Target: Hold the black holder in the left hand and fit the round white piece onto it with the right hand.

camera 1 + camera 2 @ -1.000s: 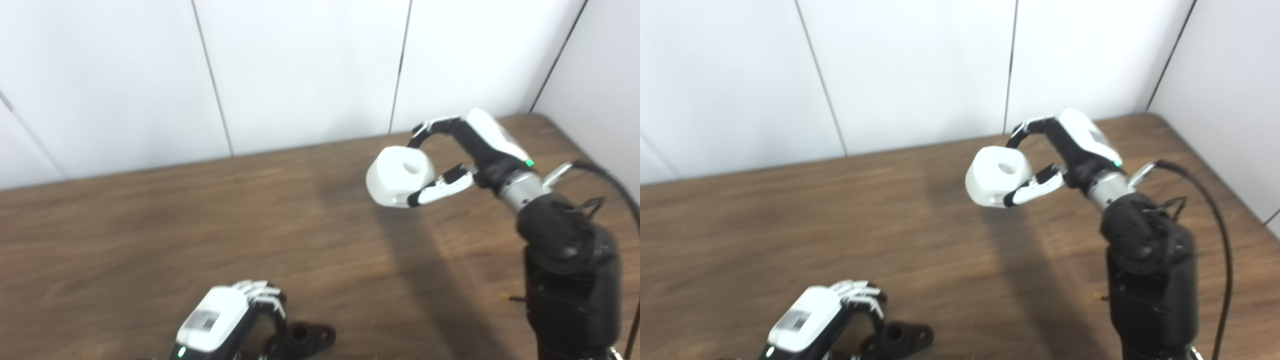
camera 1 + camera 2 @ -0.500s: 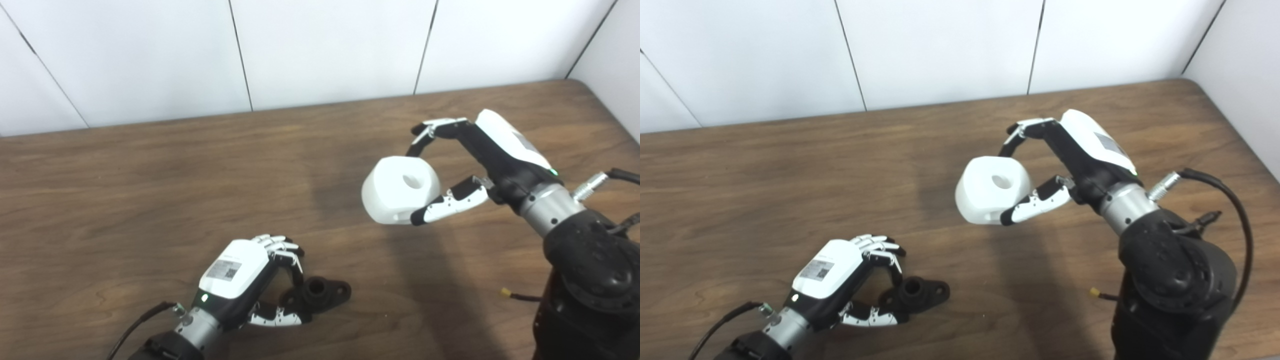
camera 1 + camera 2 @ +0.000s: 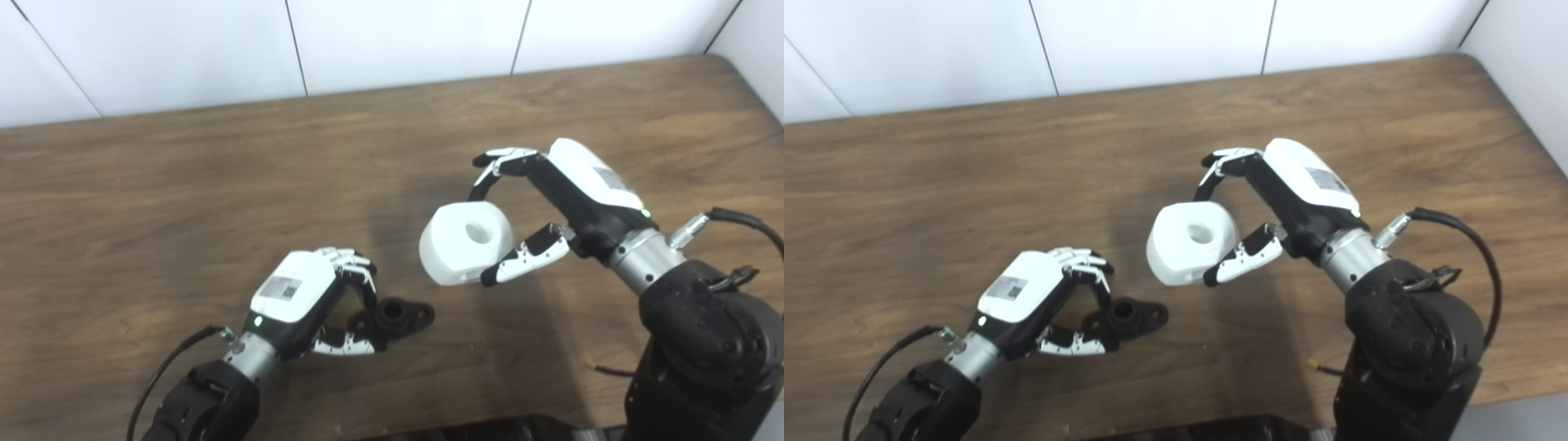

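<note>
The black holder (image 3: 399, 313), a small flanged part with a round socket, lies on the wooden table (image 3: 184, 202) near the front. My left hand (image 3: 303, 299) is shut on its left end, with the fingers above and the thumb below. The round white piece (image 3: 463, 242), a chunky disc with a hole in its middle, hangs in the air up and to the right of the holder, apart from it. My right hand (image 3: 566, 196) is shut on this piece, pinching it between fingers and thumb with the hole facing upward.
White wall panels (image 3: 398, 37) stand behind the table's far edge. A thin wire with a yellow tip (image 3: 597, 366) lies on the table by the right arm's base. The table's front edge (image 3: 1182, 422) runs along the bottom.
The camera has tilted down, so the whole picture shifted. The right hand with the white piece has come lower and left, closer to the holder. The left hand stays on the holder.
</note>
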`<state>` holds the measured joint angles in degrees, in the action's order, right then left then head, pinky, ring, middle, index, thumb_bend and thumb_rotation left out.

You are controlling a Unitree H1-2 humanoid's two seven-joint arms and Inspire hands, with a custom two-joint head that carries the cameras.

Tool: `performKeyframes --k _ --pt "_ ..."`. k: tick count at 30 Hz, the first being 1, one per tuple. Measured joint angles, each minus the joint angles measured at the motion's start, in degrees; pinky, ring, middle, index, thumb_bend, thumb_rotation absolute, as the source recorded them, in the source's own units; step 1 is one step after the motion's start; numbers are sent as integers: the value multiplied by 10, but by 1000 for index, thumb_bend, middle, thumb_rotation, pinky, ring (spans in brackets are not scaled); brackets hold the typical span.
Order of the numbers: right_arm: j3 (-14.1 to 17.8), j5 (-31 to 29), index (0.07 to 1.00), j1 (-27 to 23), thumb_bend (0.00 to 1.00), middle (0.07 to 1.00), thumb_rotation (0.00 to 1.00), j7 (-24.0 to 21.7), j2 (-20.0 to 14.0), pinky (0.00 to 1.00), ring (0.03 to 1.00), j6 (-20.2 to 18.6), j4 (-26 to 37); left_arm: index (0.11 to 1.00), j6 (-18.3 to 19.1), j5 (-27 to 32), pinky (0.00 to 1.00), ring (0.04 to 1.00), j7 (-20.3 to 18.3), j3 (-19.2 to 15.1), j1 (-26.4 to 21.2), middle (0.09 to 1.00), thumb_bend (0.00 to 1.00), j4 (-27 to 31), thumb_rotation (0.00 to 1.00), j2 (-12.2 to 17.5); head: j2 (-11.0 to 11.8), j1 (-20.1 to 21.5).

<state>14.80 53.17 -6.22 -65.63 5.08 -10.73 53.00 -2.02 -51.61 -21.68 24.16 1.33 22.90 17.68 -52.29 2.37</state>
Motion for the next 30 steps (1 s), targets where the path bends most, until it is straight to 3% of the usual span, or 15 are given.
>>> performKeyframes --k 6,14,30 --pt "-22 -5 483 15 524 822 132 0 20 855 872 11 0 486 10 -1 863 844 -13 2 -5 775 522 2 49 -7 -13 -4" --pt "-54 -2 482 16 524 814 134 -2 22 805 857 20 0 485 15 -4 862 843 -18 5 -9 775 522 3 49 -10 -29 -4" --pt "-80 9 482 17 525 815 134 -3 13 823 856 20 0 485 30 -11 863 846 -32 12 -14 777 522 10 50 -15 -42 -11"
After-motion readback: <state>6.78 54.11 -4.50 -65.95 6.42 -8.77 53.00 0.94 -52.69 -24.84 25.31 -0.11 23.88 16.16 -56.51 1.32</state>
